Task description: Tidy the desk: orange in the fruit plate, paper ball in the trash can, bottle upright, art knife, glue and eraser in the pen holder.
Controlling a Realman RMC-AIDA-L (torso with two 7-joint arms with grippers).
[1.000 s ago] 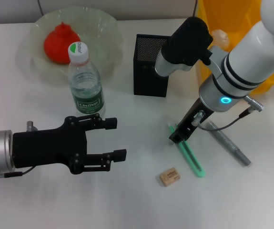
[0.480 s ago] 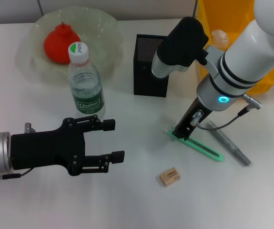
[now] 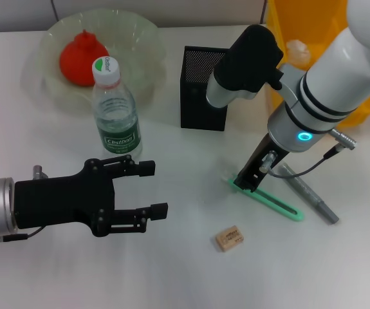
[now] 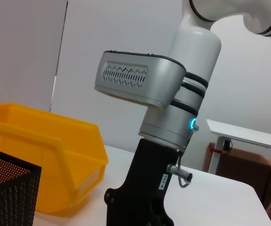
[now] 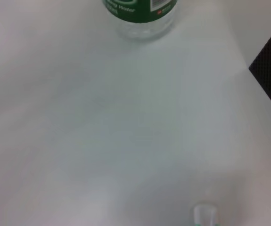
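Pressing my right pincer (image 3: 246, 183) down on one end of the knife (image 3: 268, 200), I am gripping it while its far end is lying on the desk (image 3: 172, 270). Glue (image 3: 308, 193) is lying just beside it, the eraser (image 3: 229, 238) near below. My left pincer (image 3: 152, 188) is hovering open, well apart, near the upright bottle (image 3: 115, 109). Behind my right pincer are sitting the holder (image 3: 201, 96) and bin (image 3: 313, 45).

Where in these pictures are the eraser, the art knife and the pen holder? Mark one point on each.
eraser (image 3: 229, 238): head view, middle of its tan top face.
art knife (image 3: 275, 204): head view, middle of the green body.
pen holder (image 3: 201, 109): head view, front mesh wall.
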